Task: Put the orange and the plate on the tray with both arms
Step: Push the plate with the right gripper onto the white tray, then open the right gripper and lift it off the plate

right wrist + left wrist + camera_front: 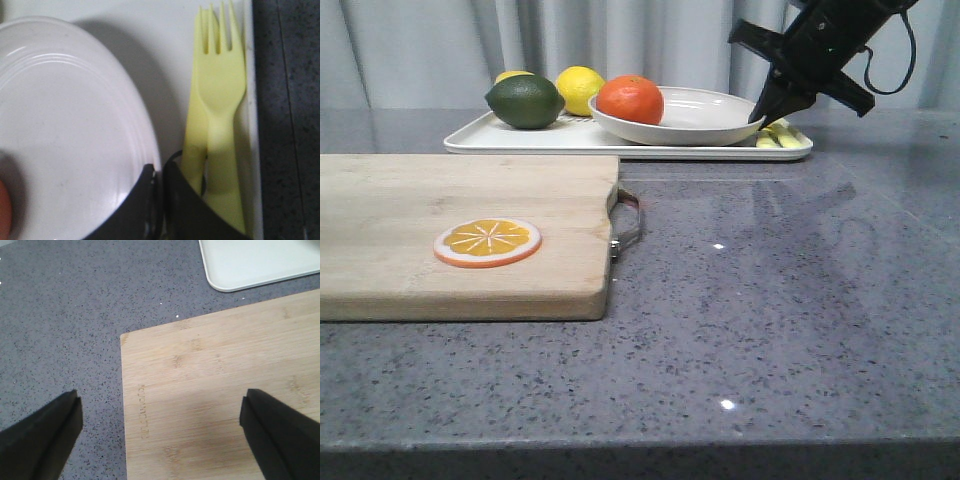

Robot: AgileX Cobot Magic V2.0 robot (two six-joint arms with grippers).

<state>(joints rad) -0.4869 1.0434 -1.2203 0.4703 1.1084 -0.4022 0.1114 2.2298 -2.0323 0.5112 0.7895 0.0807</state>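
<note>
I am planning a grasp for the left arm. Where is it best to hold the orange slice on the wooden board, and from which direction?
Probably from straight above, the fingers closing across its white rim. The orange slice lies flat on the cutting board, so it offers no side tall enough to pinch. It sits apart from the board's edges, with bare wood all around, so open fingers can likely land on either side.

Lime (525, 101), lemon (580, 89) crowd tray's (520, 143) left; near tabletop (790, 300) open.

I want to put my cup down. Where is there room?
Bare grey counter lies right of the cutting board and in front of the tray. The board is free around the orange slice. The tray is crowded.
</note>
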